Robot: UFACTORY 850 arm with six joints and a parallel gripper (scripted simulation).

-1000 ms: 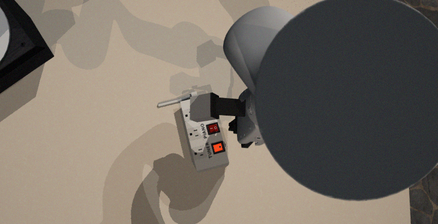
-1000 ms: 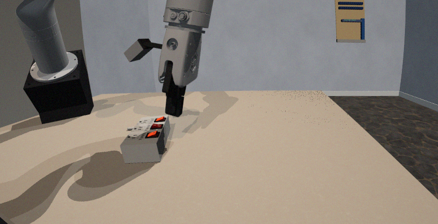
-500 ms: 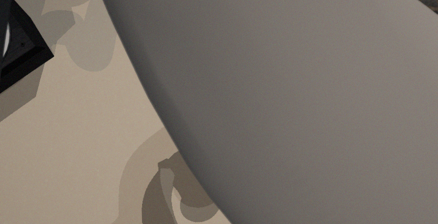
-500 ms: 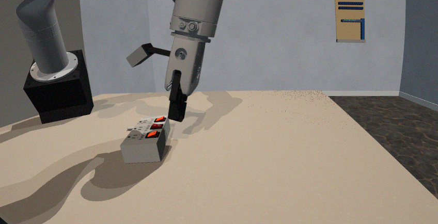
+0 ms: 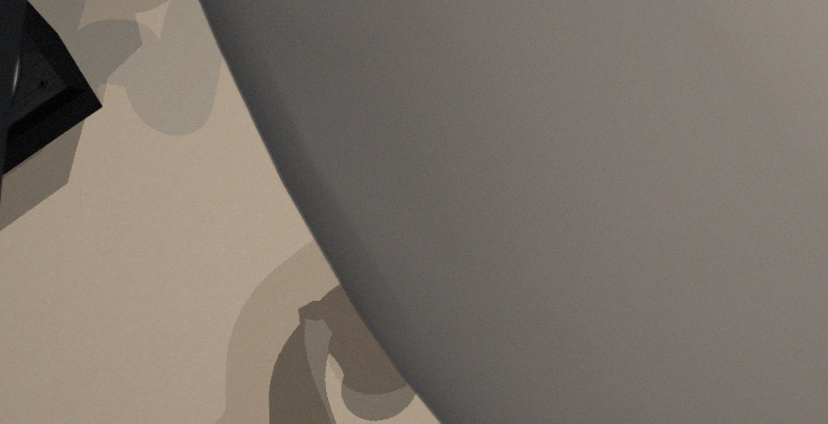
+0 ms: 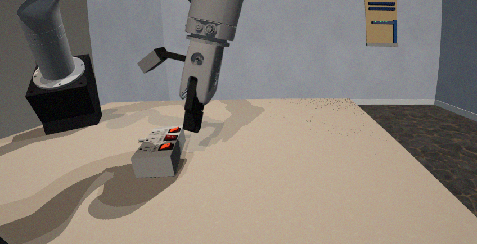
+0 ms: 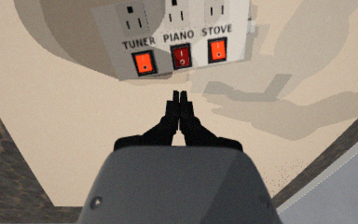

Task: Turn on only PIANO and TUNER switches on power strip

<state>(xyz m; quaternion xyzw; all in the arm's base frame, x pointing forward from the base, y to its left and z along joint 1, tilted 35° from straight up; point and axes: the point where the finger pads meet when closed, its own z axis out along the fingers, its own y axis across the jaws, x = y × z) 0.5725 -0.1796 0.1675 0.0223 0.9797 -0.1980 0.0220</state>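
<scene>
The power strip [image 6: 156, 156] is a short grey block lying flat on the beige table, right way up, toward the table's left half and near the arm's pedestal. Its top carries three outlets and three rocker switches labelled TUNER, PIANO and STOVE. The TUNER switch [image 7: 144, 63] glows bright orange-red, as does the STOVE switch [image 7: 217, 49]. The PIANO switch [image 7: 182, 56] between them is a darker, unlit red.

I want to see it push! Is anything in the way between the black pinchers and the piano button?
No. In the wrist view only bare table lies between the shut gripper and the PIANO switch on the power strip.
</scene>
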